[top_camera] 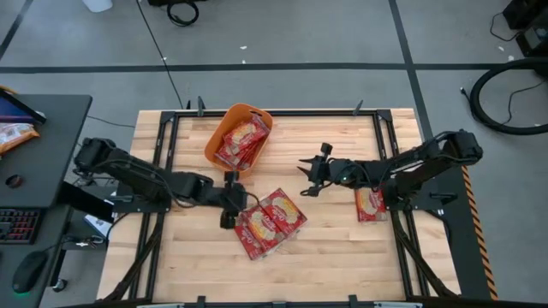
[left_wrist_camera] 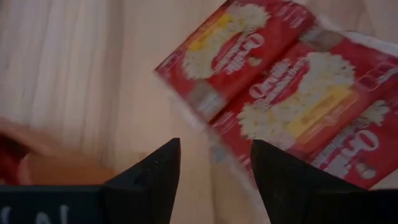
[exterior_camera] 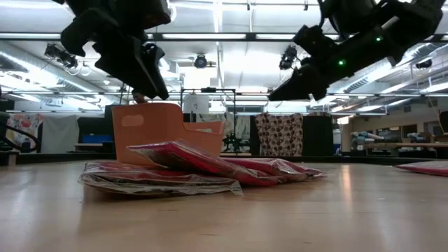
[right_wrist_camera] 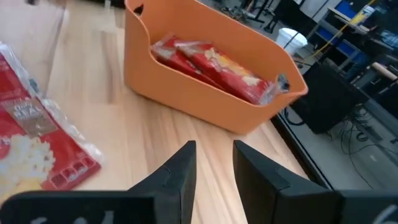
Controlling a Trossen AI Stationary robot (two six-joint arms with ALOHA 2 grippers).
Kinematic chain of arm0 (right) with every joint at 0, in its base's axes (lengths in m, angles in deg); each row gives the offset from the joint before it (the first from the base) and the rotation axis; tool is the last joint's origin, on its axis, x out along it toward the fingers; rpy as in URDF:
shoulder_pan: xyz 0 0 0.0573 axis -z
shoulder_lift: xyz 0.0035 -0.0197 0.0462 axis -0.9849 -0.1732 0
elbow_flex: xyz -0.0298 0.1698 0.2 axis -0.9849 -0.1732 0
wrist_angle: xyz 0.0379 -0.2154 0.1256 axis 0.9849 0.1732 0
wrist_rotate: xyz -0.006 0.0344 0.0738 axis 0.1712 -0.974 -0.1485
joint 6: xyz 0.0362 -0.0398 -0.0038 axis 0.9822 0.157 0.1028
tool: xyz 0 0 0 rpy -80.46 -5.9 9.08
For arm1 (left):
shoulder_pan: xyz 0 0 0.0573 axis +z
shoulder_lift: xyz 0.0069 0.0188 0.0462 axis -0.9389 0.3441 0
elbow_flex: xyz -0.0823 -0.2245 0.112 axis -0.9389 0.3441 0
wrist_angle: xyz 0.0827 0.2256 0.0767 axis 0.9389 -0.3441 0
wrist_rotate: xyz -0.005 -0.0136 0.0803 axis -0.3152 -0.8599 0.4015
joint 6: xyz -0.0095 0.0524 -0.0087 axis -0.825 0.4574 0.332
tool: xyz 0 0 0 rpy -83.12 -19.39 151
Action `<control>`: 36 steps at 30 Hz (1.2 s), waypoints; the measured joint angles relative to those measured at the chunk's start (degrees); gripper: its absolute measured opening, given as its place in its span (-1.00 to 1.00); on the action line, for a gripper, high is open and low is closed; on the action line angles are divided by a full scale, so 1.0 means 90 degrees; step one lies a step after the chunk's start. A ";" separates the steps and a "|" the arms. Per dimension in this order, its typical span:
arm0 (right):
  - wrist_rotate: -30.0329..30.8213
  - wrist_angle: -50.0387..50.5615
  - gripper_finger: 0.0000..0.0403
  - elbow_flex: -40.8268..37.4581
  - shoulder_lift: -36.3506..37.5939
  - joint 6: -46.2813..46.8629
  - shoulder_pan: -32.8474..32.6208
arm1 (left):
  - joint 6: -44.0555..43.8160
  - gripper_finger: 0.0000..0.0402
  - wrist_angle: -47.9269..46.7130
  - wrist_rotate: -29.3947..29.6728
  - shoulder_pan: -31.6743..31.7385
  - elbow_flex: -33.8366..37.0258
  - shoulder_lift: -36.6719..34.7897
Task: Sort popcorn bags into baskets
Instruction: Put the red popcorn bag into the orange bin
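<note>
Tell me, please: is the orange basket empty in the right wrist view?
No, the orange basket already holds several red popcorn bags leaning inside it.

Both arms are dark, nearly black, built of jointed tube-like segments with bulkier rounded housings at the joints, and black cables loop along the left arm [top_camera: 137, 175] near its base at 9 o'clock on the table. The right arm [top_camera: 419, 167] has a chunky rounded shoulder housing at about 3 o'clock, and in the low view a small green light glows on its underside. Each arm ends in two flat, matte black, wedge-shaped fingers [left_wrist_camera: 149, 186], and faint pale lettering marks the block behind them.
</note>
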 joint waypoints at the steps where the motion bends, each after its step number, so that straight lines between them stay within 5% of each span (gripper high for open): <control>1: 0.0002 0.0019 -0.46 -0.0075 0.0105 0.0007 0.0002 | 0.0020 0.02 -0.0002 0.0002 -0.0083 -0.0084 0.0113; 11: -0.0046 -0.0179 -0.46 -0.0327 0.0560 0.0186 0.0002 | 0.0958 0.20 0.0055 -0.0012 -0.0765 -0.0341 0.1155; 21: -0.0211 -0.0354 -0.46 -0.0322 0.0410 0.0181 0.0010 | 0.2476 0.17 0.0397 0.1125 -0.1420 -0.0341 0.1764; 28: -0.0330 -0.0413 -0.46 -0.0322 0.0392 0.0229 0.0007 | 0.2495 0.17 0.0327 0.1532 -0.1418 -0.0338 0.2221; 36: -0.0374 -0.0438 -0.46 -0.0322 0.0380 0.0229 0.0007 | 0.2133 -0.23 0.0337 0.1619 -0.1323 -0.0341 0.2348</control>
